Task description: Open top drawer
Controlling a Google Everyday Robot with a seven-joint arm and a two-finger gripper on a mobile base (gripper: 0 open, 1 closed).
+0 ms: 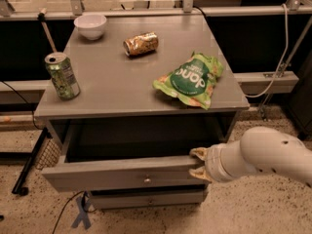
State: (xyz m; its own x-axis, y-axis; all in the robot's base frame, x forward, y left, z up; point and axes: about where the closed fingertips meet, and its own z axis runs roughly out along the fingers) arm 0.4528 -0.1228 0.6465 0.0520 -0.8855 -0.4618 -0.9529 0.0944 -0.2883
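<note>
The top drawer [117, 173] of the grey cabinet stands pulled partway out, its inside dark and its small round knob [147, 180] at the centre of the front panel. My gripper [198, 164] is at the right end of that panel. One finger [199, 153] is over the top edge on the inside and the other is on the front face, clamped on the panel. The white arm [263, 155] reaches in from the right.
On the cabinet top [117, 89] are a green can [62, 76], a white bowl [90, 26], a brown can lying on its side [141, 44] and a green chip bag [191, 79]. A lower drawer [146, 199] is shut. A black stand leg [28, 167] and a cable lie at floor left.
</note>
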